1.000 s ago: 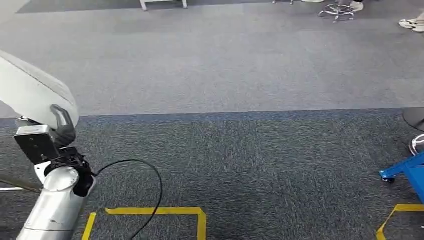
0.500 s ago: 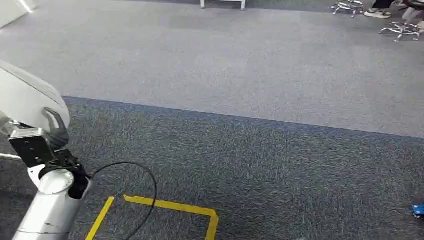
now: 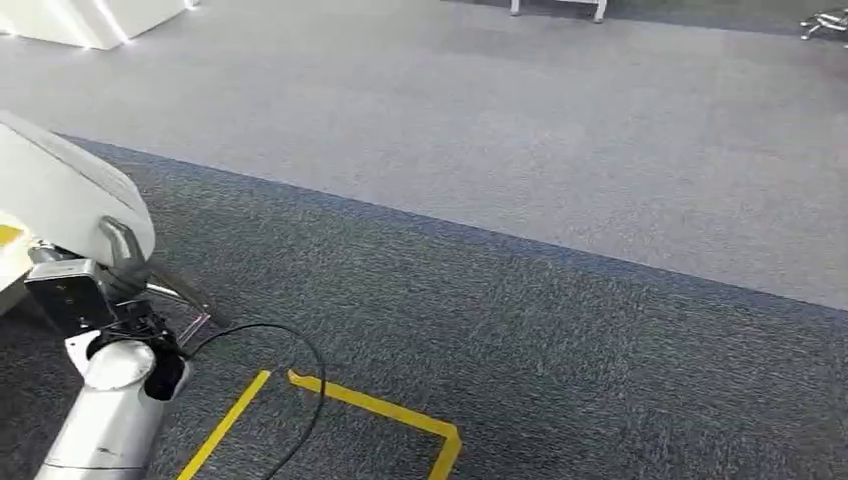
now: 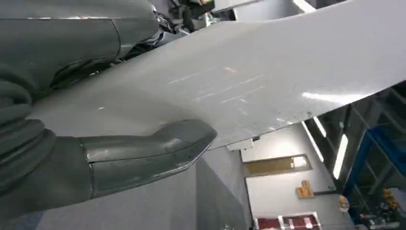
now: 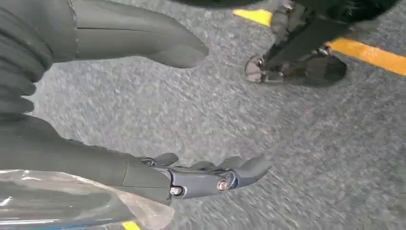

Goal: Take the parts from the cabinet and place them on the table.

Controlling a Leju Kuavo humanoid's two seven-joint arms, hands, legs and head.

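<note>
Carpet (image 3: pixel 520 330): yellow tape (image 3: pixel 375 405); black cable (image 3: pixel 300 400) on left arm; left hand (image 4: pixel 95 143) grips white panel (image 4: pixel 249 81).

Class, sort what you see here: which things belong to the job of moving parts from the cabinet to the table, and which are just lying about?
Job:
left hand, gripping the white panel
right hand, holding nothing

Lying about:
yellow floor tape
grey carpet

Part (image 4: pixel 268 76): smooth glossy white sheet, lightly scratched. Carpet (image 3: pixel 560 330): rough woven. Left arm (image 3: pixel 105 430): brushed silver metal.
</note>
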